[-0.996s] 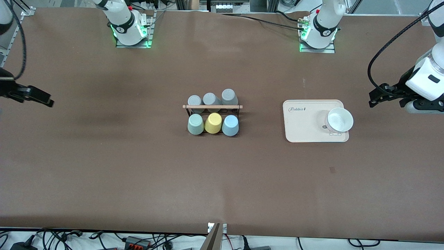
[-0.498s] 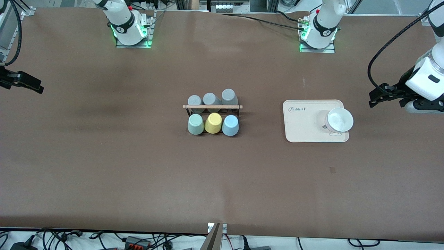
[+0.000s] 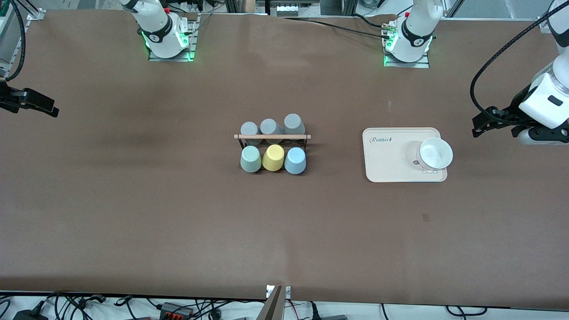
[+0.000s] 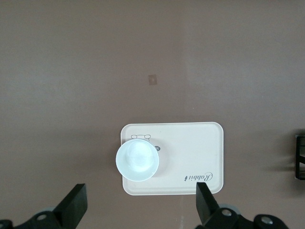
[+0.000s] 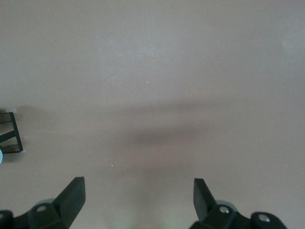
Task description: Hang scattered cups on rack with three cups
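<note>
Hanging inverted on the rack mid-bench, sage green cup, yellow cup, light blue cup, grey cups at their 12 o'clock, left pincer spread wide over the cream tray, right pincer spread wide over bare bench.

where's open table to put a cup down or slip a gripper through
Bare table lies between the rack and the cream tray, and in the wide strip nearer the front camera than both. It is crowded at the rack: grey cups, green cup, yellow cup and blue cup sit packed together. A white bowl occupies the tray.
</note>
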### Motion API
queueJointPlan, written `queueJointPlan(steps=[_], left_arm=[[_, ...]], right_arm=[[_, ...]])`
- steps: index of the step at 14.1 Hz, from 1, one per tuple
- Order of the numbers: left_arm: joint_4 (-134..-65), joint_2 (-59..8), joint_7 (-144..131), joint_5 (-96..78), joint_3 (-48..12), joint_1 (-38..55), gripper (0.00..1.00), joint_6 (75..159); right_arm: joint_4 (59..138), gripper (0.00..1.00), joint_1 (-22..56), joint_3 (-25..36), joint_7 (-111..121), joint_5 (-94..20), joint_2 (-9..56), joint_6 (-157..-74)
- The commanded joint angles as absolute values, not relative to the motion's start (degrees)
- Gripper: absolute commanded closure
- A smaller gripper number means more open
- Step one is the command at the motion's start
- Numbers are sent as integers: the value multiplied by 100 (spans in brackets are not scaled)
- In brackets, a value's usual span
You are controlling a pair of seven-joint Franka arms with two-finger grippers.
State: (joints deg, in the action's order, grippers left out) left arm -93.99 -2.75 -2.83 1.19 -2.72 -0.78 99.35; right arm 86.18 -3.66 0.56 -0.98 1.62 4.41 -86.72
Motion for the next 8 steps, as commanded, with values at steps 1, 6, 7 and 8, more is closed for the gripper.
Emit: queueJointPlan(steps=[1, 6, 7, 8], left_arm=[[-9352, -229, -193, 105, -290, -70, 0, 9870], [-9352, -229, -193, 114, -299, -70, 0, 9870], [-9352, -229, -193, 114, -299, -70, 0, 9870], [-9352, -229, -193, 114, -299, -70, 0, 9870]], right_arm=[[8614, 0, -475, -9, 44, 88, 342, -8640], [8499, 0, -475, -9, 62, 70, 448, -8675], [8499, 0, -475, -9, 62, 79, 474, -8666], [8499, 0, -475, -9, 62, 62, 475, -8640]])
